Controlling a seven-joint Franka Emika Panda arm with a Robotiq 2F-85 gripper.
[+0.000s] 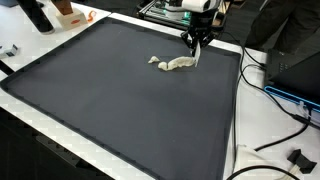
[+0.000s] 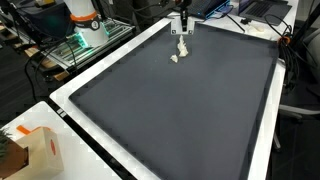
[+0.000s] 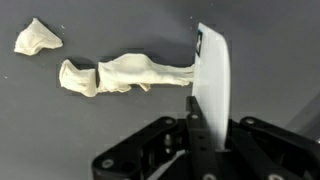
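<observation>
Jaws: clamped on 1 white knife | 1 dough strip (image 3: pixel 130 73) | 1 dough scrap (image 3: pixel 37 37) at strip's 10 o'clock | 1 mat (image 1: pixel 100 100)

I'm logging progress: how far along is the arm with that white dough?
Done: the gripper is shut on a white knife. In hand: the blade is at one end of the dough strip on the dark mat. Left: a small scrap sits apart, untouched.
</observation>
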